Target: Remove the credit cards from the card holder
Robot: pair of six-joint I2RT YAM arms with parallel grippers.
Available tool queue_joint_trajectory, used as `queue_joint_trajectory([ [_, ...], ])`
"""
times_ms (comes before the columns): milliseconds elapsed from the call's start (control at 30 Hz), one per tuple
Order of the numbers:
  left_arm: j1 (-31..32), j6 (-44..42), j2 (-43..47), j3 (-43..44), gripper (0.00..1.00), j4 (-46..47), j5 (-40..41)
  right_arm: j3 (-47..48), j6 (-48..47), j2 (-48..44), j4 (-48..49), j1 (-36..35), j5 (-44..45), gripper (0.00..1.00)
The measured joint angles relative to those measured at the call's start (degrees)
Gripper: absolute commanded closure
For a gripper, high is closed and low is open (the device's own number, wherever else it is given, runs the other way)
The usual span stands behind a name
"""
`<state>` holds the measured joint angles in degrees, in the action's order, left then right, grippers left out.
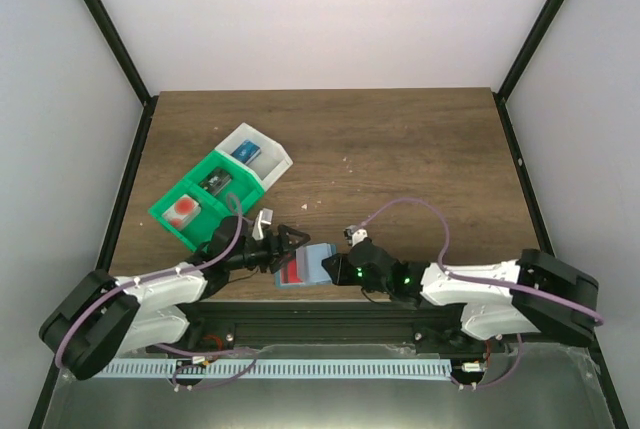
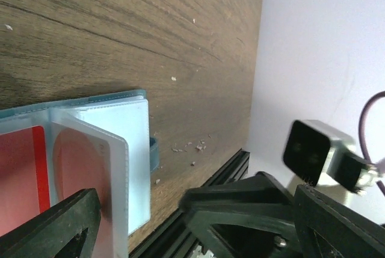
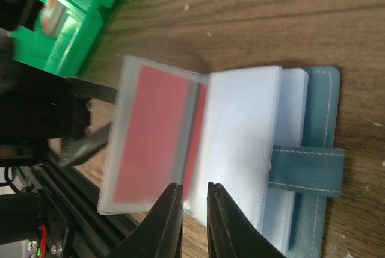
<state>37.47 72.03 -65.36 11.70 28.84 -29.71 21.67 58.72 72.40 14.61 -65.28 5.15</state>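
Observation:
The blue-teal card holder [image 1: 318, 261] lies open at the table's near edge, strap side in the right wrist view [image 3: 319, 125]. One clear sleeve stands lifted with a red-faced credit card [image 3: 153, 132] inside; it also shows in the left wrist view [image 2: 78, 168]. My left gripper [image 1: 292, 252] is open, its jaws wide apart [image 2: 138, 204], one finger beside the lifted sleeve. My right gripper [image 1: 338, 269] has its jaws almost together [image 3: 194, 189] above the holder's pale sleeves. Another card [image 1: 183, 209] with a red spot lies in the green tray.
A green-and-white compartment tray [image 1: 215, 189] stands at the back left, also in the right wrist view [image 3: 66, 23], holding small items. The black frame rail [image 2: 198, 180] runs along the table's near edge right under the holder. Small crumbs dot the wood.

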Motion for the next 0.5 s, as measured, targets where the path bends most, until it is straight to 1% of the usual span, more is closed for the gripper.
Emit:
queue_joint_trajectory([
  [200,1.6,-0.4,-4.6,2.5,0.11,1.3,0.0,-0.1,-1.1,-5.7,-3.1,0.0,1.9,0.84],
  [367,2.3,-0.7,-8.8,4.9,0.10,4.2,-1.1,-1.3,-1.3,-10.6,-5.2,0.0,3.0,0.83],
  [500,2.4,-2.0,-9.7,5.2,0.09,4.5,-1.6,-1.4,-2.2,-12.2,-6.0,0.0,3.5,0.83],
])
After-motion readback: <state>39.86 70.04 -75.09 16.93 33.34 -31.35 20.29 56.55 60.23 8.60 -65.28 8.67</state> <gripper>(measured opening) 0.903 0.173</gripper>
